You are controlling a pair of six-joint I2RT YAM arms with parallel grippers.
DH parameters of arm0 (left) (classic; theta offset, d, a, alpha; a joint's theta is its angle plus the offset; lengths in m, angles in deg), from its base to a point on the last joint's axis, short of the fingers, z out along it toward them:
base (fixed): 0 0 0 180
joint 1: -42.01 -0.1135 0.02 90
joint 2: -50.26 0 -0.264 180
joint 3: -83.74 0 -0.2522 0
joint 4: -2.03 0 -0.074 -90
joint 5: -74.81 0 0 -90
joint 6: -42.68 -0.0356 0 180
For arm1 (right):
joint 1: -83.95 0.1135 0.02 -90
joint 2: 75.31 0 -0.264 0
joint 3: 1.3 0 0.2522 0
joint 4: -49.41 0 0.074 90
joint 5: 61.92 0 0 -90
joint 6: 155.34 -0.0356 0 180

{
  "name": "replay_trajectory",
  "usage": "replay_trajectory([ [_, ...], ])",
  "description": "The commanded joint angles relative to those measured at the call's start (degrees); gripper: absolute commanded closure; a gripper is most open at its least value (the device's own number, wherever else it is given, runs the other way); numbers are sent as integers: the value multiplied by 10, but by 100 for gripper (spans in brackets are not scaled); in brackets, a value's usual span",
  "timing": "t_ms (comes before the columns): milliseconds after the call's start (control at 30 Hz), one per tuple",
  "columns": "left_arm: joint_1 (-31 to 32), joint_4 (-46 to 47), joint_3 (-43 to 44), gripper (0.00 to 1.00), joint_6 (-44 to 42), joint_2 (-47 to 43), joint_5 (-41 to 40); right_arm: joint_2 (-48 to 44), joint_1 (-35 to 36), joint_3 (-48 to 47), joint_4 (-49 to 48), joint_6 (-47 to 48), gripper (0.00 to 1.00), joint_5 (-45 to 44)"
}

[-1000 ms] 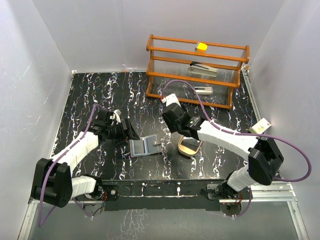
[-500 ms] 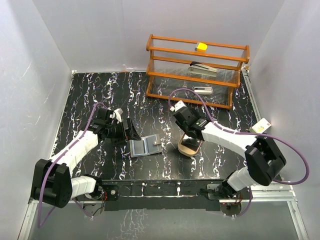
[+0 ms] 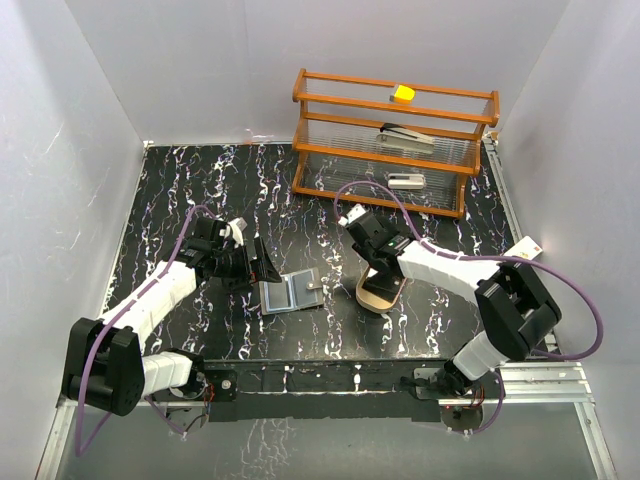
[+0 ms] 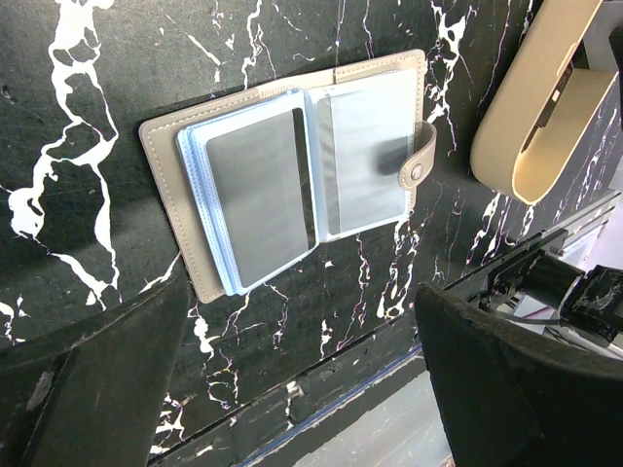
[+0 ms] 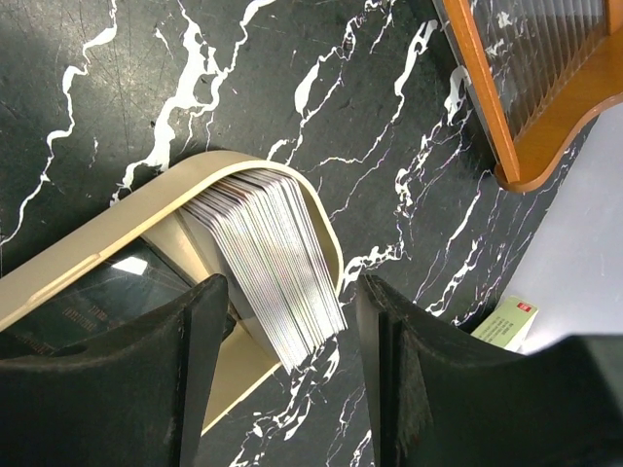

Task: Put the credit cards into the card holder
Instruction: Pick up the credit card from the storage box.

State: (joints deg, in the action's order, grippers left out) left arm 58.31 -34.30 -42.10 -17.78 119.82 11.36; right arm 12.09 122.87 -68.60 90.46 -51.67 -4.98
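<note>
My right hand has swung down over the tan oval wooden tray at the centre of the top view. Its fingers are spread astride the stacked pale plastic cards, ready to pinch. My left hand gapes wide above the open grey leather-like card holder, just left of the tray.

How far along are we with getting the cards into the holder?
Done: the card holder lies open flat on the table, sleeves showing; I cannot tell whether any hold a card. In hand: the right gripper, open, straddles the stack of cards standing in the tan tray, nothing gripped yet. The left gripper hovers open beside the holder. Left: pick cards and slot them in.
</note>
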Motion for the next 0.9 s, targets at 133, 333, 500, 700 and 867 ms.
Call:
replay_trajectory([
  [133, 2, -18, 14, 1, -10, -5, 20, 22, -7, 11, -39, 7, 48, -29],
  [333, 1, -18, 14, 1, -11, -3, 18, 19, -8, 0, -28, -5, 55, -45],
  [500, 2, -19, 14, 1, -12, -6, 19, 18, -9, -17, -3, -16, 58, -47],
  [700, 2, -17, 11, 1, -11, -6, 18, 15, -8, -26, 9, -15, 59, -44],
  [867, 1, -16, 10, 1, -11, -5, 19, 17, -8, -34, 20, -19, 62, -42],
])
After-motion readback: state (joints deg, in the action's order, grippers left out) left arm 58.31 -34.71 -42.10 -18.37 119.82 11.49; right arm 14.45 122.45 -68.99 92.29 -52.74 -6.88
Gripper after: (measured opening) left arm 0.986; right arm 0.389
